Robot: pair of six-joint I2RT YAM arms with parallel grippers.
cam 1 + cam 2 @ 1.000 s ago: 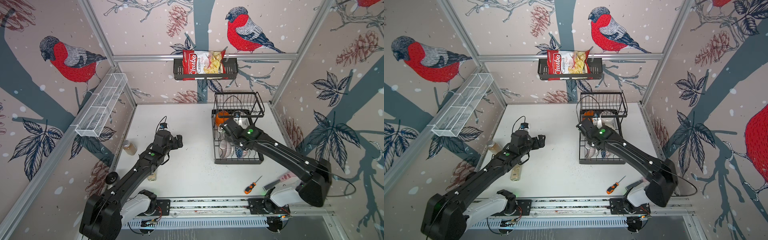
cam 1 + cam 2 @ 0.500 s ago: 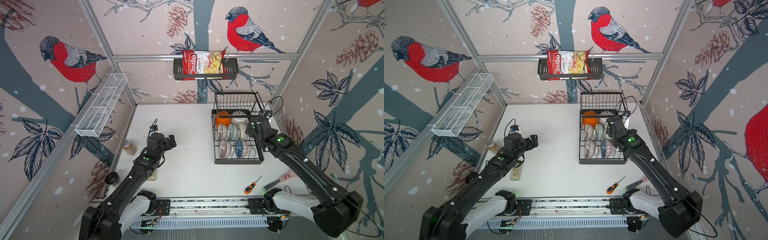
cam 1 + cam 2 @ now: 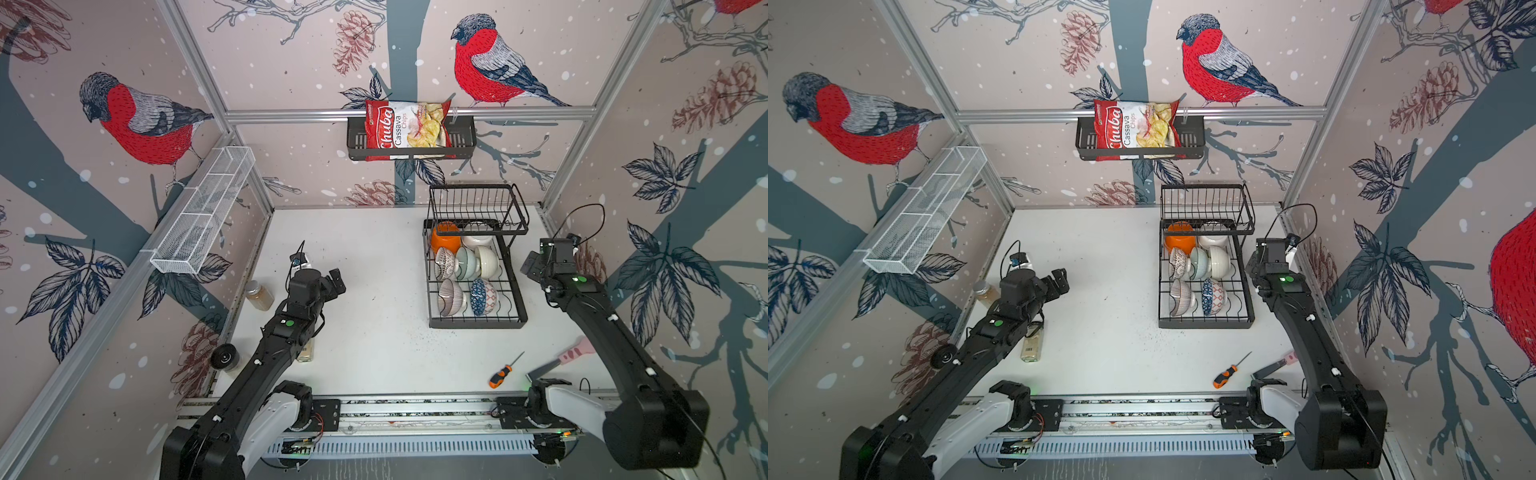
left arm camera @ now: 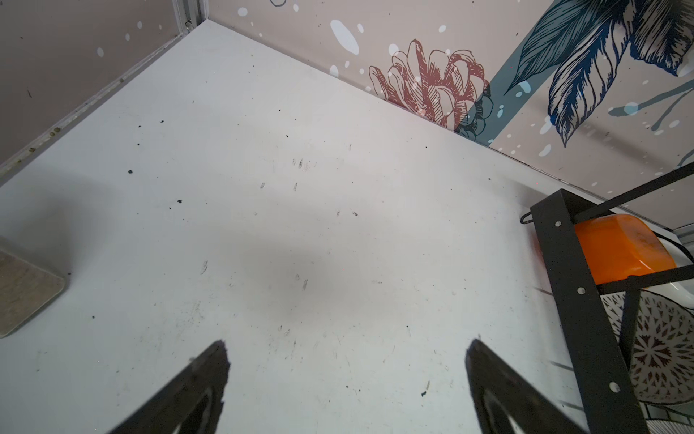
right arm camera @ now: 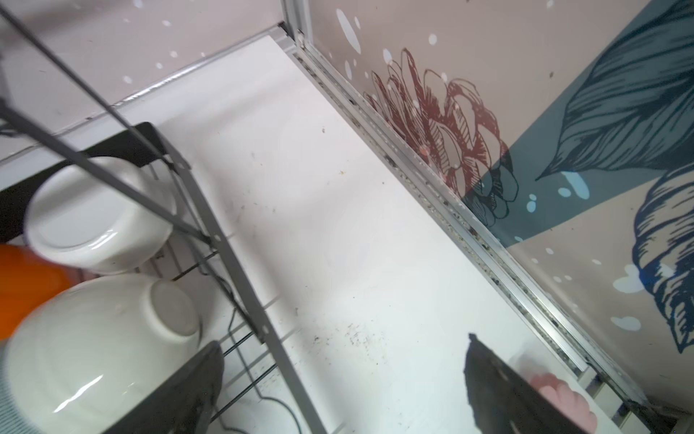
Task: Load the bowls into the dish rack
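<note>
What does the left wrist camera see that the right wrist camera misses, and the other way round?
Only the left wrist view: a patterned bowl and a beige block at the picture's edge. Only the right wrist view: a cream bowl and a pink object. Both: the orange bowl, the black dish rack, the white table, and each arm's own open fingers.

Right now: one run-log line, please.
bowls: seven in dish rack | left end effector: open, empty | right end effector: open, empty, beside dish rack

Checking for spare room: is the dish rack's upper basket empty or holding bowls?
Empty. In both top views the upper basket shows only bare wires; the bowls all sit on the lower tier.
</note>
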